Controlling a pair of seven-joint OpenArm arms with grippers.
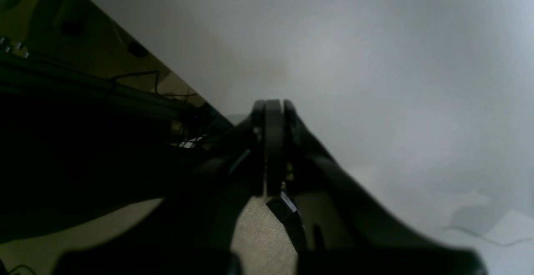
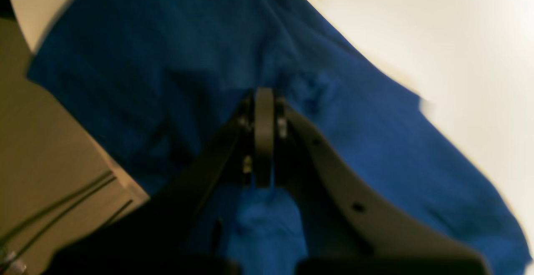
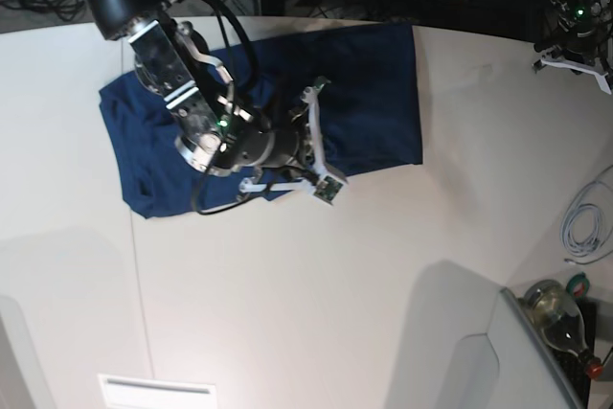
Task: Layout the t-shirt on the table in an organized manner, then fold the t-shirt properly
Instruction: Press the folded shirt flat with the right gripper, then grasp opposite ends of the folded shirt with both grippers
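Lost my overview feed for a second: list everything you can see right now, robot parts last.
t-shirt: one, navy, spread at the table's far side, partly under the right arm
table: one, white, fills the base view
cable: one, pale grey, coiled at the table's right edge
bottle: one, clear glass, off the table's lower right corner
right gripper: one, black, shut, low over the t-shirt
left gripper: one, black, shut, over bare table at the far right corner
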